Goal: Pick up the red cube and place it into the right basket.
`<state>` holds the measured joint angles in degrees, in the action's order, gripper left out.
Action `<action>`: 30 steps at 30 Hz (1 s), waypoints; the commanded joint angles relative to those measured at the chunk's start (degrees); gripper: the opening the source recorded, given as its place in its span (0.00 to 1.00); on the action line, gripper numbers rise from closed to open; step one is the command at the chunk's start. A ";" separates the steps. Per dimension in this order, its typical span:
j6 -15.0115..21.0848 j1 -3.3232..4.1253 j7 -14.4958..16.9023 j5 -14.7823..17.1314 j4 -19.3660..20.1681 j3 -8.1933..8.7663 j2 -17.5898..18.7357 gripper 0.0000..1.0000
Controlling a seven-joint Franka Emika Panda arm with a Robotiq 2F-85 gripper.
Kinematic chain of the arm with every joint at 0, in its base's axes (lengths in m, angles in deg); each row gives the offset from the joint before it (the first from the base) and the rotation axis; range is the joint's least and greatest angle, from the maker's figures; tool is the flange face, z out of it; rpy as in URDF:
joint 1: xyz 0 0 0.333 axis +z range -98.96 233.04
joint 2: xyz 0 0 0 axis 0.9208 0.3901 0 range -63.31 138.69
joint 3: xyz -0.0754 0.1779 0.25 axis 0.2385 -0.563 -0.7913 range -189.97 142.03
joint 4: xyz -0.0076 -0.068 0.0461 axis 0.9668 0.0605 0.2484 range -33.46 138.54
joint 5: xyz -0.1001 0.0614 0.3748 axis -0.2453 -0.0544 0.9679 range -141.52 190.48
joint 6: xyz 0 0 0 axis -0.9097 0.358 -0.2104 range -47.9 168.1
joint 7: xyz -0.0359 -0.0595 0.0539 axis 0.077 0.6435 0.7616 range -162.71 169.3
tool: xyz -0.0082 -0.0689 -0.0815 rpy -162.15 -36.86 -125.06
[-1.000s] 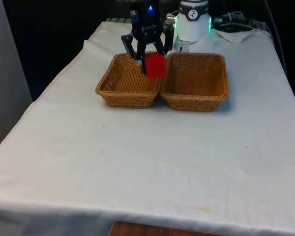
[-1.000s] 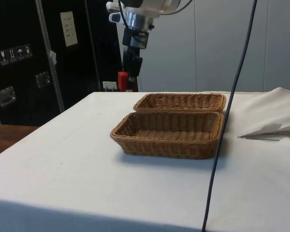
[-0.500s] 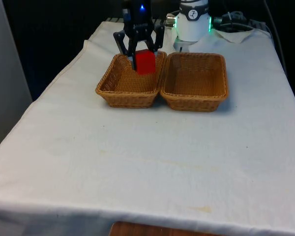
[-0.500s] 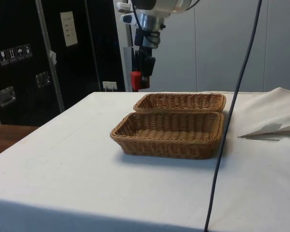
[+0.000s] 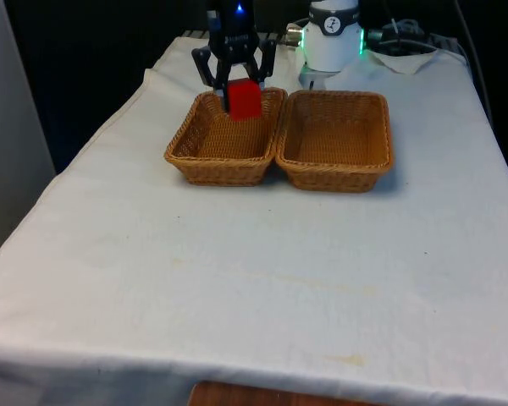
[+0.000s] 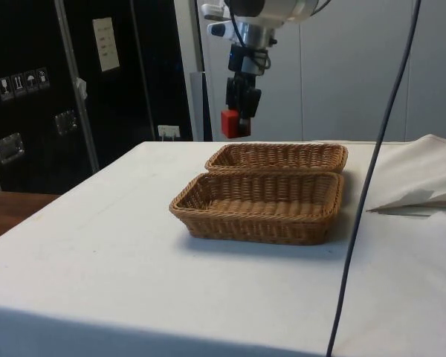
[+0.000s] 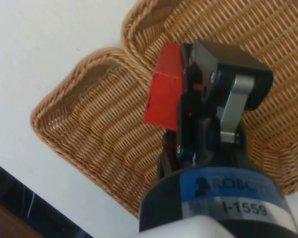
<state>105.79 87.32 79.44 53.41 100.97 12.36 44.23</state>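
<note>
The red cube point(image 5: 244, 99) hangs in the air, held by my black gripper point(image 5: 240, 86), which is shut on it. It hovers over the near part of the wicker basket on the front view's left point(image 5: 186, 157). The basket on the front view's right point(image 5: 383, 148) has nothing in it. In the side view the cube point(image 6: 235, 123) and gripper point(image 6: 242, 110) are above the farther basket point(image 6: 282, 149); the nearer basket point(image 6: 253, 223) stands in front. In the wrist view the cube point(image 7: 164, 91) sits against one finger point(image 7: 231, 94), with wicker weave point(image 7: 79, 129) below.
The two baskets stand side by side, touching, at the far end of the white-clothed table point(image 5: 254, 279). A crumpled fold of cloth point(image 6: 424, 175) lies beside them. A black cable point(image 6: 364, 201) hangs across the side view.
My gripper has carried the cube from above the seam between the baskets towards the front view's left and the table's far end. It now hangs over the left basket's near part, still held.
</note>
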 commanded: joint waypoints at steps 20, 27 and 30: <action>3.55 -0.06 5.39 5.21 6.65 0.06 1.43 0.02; 4.81 -0.34 7.22 8.54 6.76 -1.09 3.95 0.02; 4.87 -0.40 7.16 9.22 6.53 -1.32 4.98 0.02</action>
<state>109.52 87.27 85.34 60.63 107.39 11.90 49.10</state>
